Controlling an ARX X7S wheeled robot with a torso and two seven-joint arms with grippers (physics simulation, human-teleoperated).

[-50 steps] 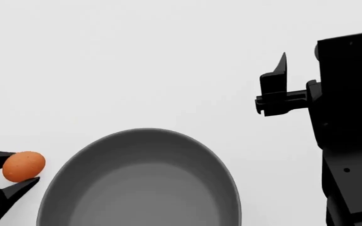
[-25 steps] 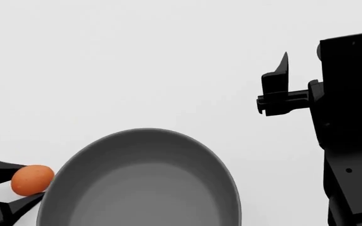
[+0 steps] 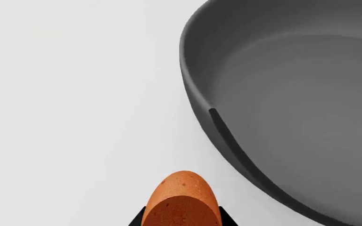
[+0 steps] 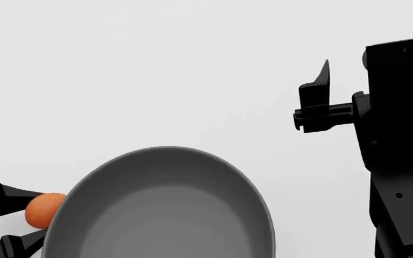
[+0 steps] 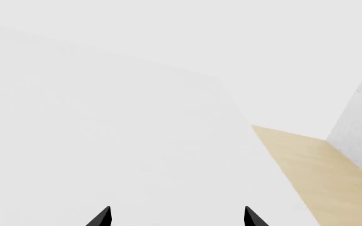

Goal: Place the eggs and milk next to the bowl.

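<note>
We see the left gripper (image 4: 16, 217) clamped on one egg (image 4: 43, 210), held just beside the bowl (image 4: 156, 161) at its left rim; whether egg and bowl touch is unclear. The right gripper (image 5: 177, 216) is spread apart with nothing between its jaws, raised well right of the bowl over the white table (image 4: 156, 70).

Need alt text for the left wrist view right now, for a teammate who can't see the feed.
An orange-brown egg sits gripped between the left gripper's black fingers, beside the outer wall of the large grey bowl and apart from it. The bowl looks empty in the part shown; the white table fills the rest.
</note>
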